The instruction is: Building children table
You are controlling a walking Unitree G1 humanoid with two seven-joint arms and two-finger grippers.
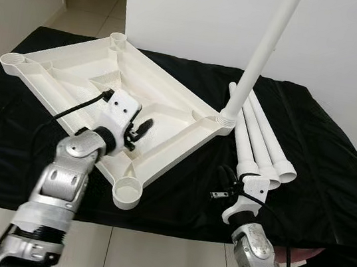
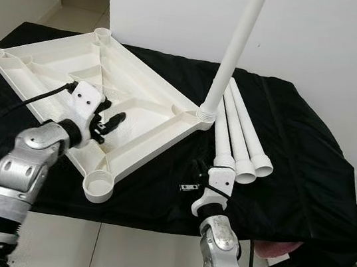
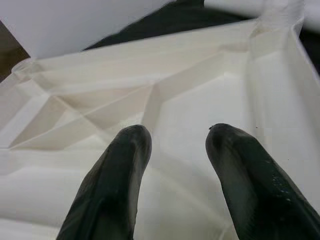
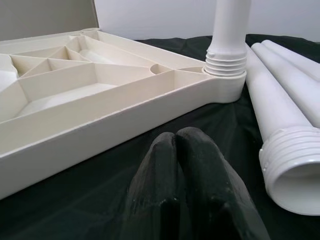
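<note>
Tabletop: your white plastic tabletop (image 1: 72, 81) lies upside down on the left of the worktop, smooth and ribbed underneath, with a round threaded socket at each corner.
Fitted leg: one smooth white tube leg (image 1: 261, 55) stands tilted in the right corner socket.
Loose legs: three more legs (image 1: 264, 143) lie side by side just right of that corner, threaded ends nearest you.
Worktop: black wrinkled cloth (image 1: 334, 170) covers it.
Left gripper (image 3: 175, 142): your fingers are parted above the tabletop's ribs, holding nothing.
Right gripper (image 4: 176, 145): your fingers are pressed together, empty, low over the cloth near the loose legs.
</note>
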